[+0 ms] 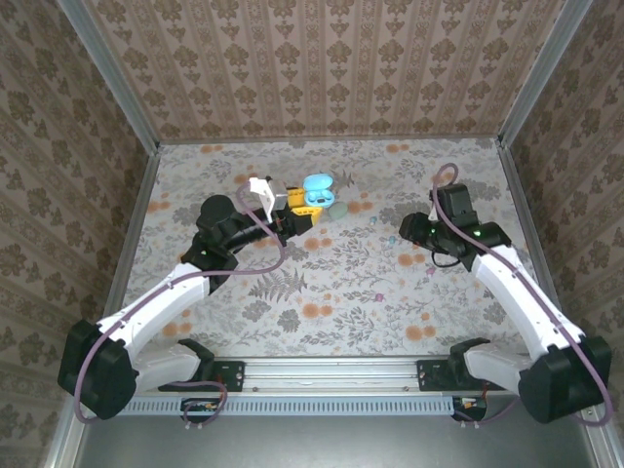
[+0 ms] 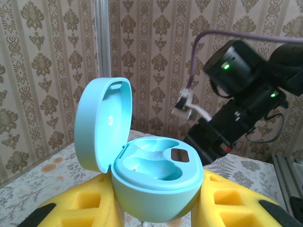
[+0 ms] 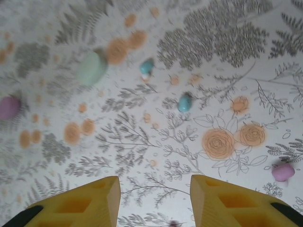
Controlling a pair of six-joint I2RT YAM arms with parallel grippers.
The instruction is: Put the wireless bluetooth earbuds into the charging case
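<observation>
Left gripper [image 2: 158,208]: its yellow foam-padded fingers [image 2: 80,204] were clamped on either side of the light-blue, rounded plastic charging case [image 2: 156,182], held upright above the floral-printed table surface [image 1: 331,292]. The hinged lid [image 2: 102,123] stood open, tilted back to the left in the left wrist view, with the moulded wells facing up. In the top external view the charging case [image 1: 318,188] sat at the far middle of the table.

Right gripper [image 3: 155,198]: its yellow fingers [image 3: 236,201] stood apart with nothing between them, hanging over two small teal earbuds [image 3: 147,67] [image 3: 184,102] lying near each other on the table. A pale-green oval pebble [image 3: 92,67] and two lilac pebbles [image 3: 8,108] [image 3: 283,172] lay around them, well apart.
</observation>
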